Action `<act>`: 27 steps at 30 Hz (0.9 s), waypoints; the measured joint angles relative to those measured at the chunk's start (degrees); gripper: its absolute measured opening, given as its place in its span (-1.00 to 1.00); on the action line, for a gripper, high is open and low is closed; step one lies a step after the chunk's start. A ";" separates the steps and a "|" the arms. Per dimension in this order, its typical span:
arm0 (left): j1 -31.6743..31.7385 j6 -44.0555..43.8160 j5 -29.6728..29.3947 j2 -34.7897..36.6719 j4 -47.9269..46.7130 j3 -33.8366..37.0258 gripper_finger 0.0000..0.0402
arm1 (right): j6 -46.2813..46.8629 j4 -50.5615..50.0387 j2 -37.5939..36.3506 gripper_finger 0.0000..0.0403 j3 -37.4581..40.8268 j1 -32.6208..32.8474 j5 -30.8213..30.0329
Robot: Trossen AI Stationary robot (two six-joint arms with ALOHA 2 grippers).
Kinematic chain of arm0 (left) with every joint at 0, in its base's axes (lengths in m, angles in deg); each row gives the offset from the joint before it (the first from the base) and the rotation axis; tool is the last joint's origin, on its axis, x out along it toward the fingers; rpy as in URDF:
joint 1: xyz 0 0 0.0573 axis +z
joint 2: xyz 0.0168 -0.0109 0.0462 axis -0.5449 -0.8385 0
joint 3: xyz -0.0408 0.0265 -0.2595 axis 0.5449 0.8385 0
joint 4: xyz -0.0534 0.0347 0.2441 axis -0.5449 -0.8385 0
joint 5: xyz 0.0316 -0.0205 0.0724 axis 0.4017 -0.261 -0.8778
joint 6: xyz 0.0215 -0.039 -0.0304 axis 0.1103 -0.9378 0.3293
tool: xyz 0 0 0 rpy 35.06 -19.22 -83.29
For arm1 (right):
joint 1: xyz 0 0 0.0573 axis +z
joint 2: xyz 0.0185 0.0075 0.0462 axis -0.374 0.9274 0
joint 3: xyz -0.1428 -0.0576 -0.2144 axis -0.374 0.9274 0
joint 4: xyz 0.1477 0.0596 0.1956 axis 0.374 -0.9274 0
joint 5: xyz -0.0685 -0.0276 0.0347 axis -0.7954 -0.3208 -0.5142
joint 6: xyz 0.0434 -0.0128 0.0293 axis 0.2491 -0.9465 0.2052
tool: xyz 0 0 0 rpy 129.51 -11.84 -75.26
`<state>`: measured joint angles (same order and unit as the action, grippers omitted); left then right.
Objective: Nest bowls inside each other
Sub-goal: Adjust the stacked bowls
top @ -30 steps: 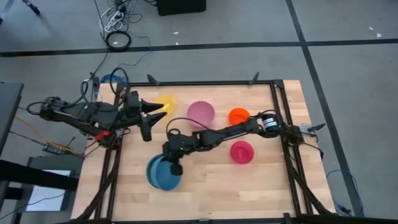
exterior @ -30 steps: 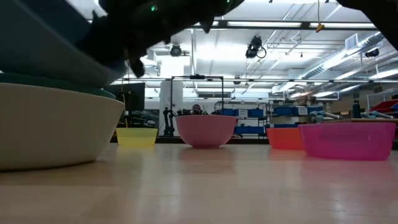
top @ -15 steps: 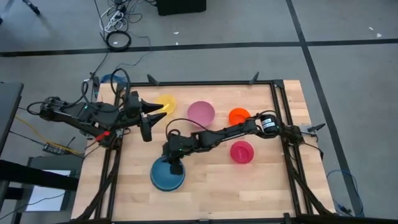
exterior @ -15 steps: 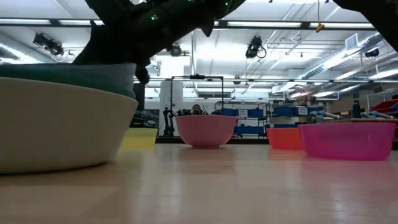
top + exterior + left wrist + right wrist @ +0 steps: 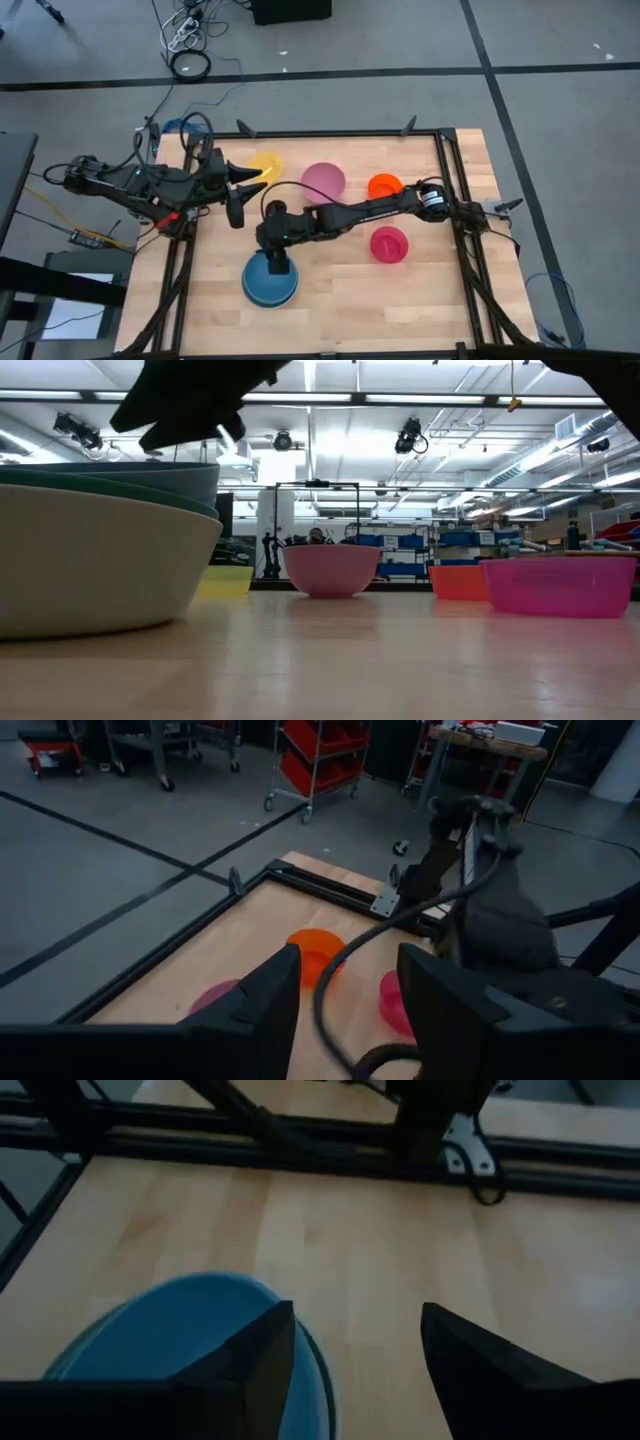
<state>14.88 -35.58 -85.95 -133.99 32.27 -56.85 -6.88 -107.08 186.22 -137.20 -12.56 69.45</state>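
Blue bowl (image 5: 269,280) nested in teal and grey-white bowls at table's front left, right gripper (image 5: 279,262) just above with fingers apart, left gripper (image 5: 240,193) parked open near yellow bowl (image 5: 266,165); risk: fingertip clipping rim on withdrawal, tipping stack.

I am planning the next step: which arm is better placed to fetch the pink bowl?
Probably the right. Its hand is open above the nested stack, with the pink bowl close to its arm. The left hand waits beside the yellow bowl.
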 joint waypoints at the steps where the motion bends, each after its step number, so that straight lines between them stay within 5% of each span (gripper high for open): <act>1: 0.00 -0.48 0.02 0.00 -0.22 0.00 -0.12 | 0.01 -1.09 -0.06 0.00 -0.13 0.27 -0.21; 27: 0.00 -0.69 0.02 -0.02 -0.46 0.00 -0.12 | 8.72 -1.98 0.12 -0.40 8.87 1.60 0.90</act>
<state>14.88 -36.27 -85.93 -134.01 31.81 -56.85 1.84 -109.06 186.34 -128.33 -10.96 70.36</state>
